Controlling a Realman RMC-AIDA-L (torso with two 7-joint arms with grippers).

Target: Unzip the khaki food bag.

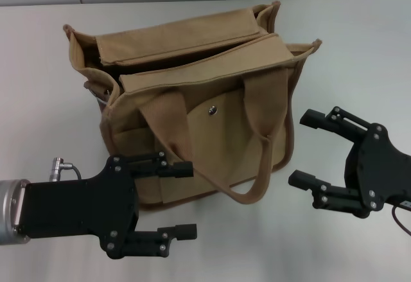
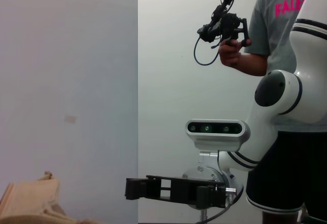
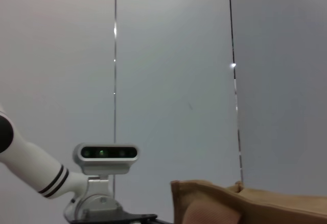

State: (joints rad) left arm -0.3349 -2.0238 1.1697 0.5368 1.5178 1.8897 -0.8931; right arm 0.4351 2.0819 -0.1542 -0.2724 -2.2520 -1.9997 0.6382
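The khaki food bag (image 1: pixel 192 108) is being carried upright by the white counter (image 1: pixel 359 44), set near the middle and turned slightly askew. Its top is gaping between 2 folded flaps, so the inside is being exposed as a dark slot. On the front pocket a metal snap (image 1: pixel 212 110) is being shown, and 1 webbing handle (image 1: pixel 253 166) is drooping down over that face.

The left claw (image 1: pixel 183 200) is being held low at the bag's near left corner, its 2 black fingers spread apart with nothing between them; the upper finger is overlapping the bag's front face, though contact cannot be judged. The right claw (image 1: pixel 309 149) is being held just off the bag's right side, apart from it, its fingers likewise spread wide and gripping nothing.
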